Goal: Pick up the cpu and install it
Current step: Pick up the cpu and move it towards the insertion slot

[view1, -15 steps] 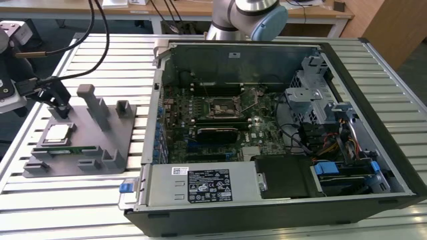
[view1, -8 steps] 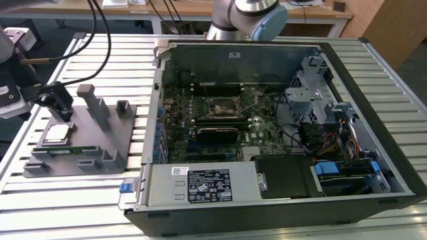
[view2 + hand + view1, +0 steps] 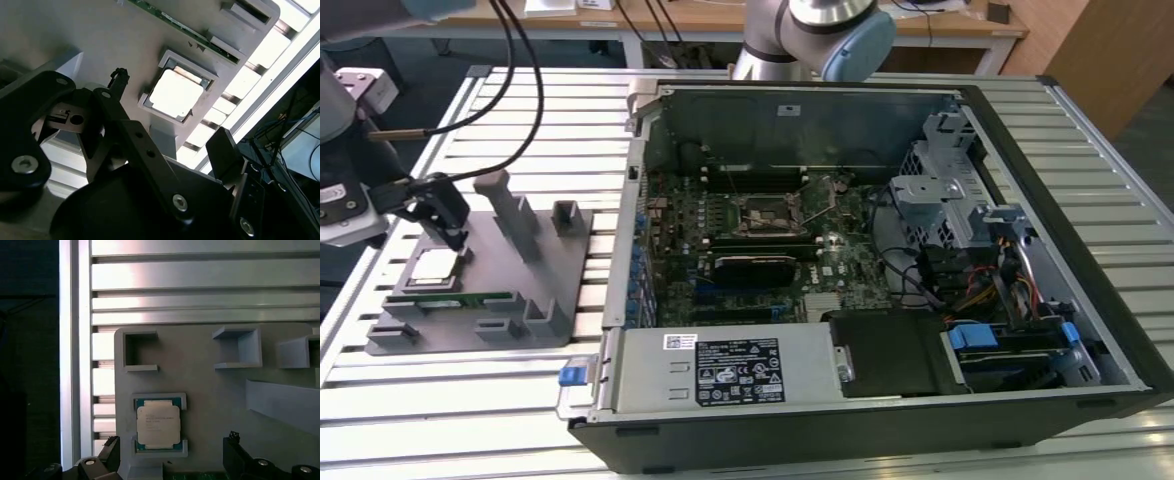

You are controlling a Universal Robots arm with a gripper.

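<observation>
Gripper (image 3: 172, 441) over flat, face-up cpu (image 3: 158, 424)

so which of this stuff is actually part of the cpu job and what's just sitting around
For the job:
cpu, seated in the grey holder
open claw, above the cpu
motherboard socket

Just lying about:
green memory stick
power supply
drive cage

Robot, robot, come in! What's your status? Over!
Claw open, above the cpu. It sits in its grey holder, ungripped. Nothing between claw and cpu.
</observation>
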